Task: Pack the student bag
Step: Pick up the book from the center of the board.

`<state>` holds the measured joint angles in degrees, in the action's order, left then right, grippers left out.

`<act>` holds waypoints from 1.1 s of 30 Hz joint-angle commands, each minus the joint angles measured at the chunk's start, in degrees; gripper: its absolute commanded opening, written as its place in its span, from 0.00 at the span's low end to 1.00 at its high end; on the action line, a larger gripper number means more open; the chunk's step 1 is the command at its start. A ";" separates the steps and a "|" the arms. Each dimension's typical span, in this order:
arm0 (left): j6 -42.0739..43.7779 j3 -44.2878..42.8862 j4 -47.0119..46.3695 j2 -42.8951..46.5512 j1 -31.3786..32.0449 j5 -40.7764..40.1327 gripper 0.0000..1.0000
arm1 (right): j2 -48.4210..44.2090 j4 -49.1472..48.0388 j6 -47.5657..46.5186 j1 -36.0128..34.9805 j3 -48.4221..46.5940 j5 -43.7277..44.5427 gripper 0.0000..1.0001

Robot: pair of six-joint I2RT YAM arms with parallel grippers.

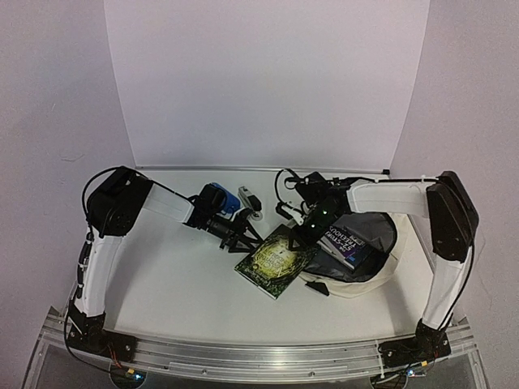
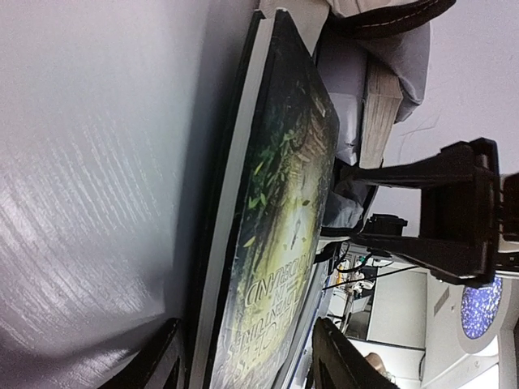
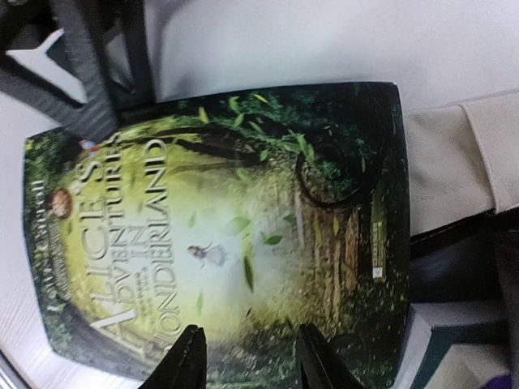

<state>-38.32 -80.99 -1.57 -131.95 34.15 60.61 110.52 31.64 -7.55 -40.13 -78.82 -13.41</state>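
Your right wrist camera looks down past the right gripper (image 3: 251,361), fingers spread and empty, onto the Alice book (image 3: 219,235); here you can read its title most easily. Your left wrist view shows that book edge-on, with the left gripper (image 2: 247,344) spread astride its corner. Beyond both, the overhead view shows the student bag (image 1: 385,271) lying open just right of the right gripper, a purple book (image 1: 351,241) inside.
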 commanded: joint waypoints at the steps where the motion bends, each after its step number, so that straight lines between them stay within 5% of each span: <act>1: -0.06 0.66 1.13 3.38 -0.67 -2.92 0.58 | -8.24 3.11 -1.80 -0.31 1.71 -3.61 0.38; 8: 0.58 1.04 1.10 2.35 -0.60 -2.77 0.66 | -12.61 5.07 -0.12 -0.57 10.80 -8.51 0.42; 12: 0.14 1.78 0.45 2.79 -0.49 -2.61 0.67 | -15.35 1.40 0.01 -1.68 15.02 -7.93 0.55; 17: -0.59 2.96 -1.40 3.20 -0.14 -3.06 0.70 | -13.82 0.58 3.32 -1.79 16.33 -17.96 0.63; 26: -2.39 6.01 -5.22 4.63 0.81 -5.59 0.70 | -12.26 -11.66 19.29 -1.79 22.63 -23.52 0.87; 33: -2.99 6.86 -6.42 3.25 1.01 -6.02 0.69 | -5.74 -16.16 24.07 -1.79 22.37 -25.08 0.85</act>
<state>-40.79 -75.48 -8.58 -128.66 34.67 57.83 100.65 20.00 11.81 -41.74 -56.00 -36.52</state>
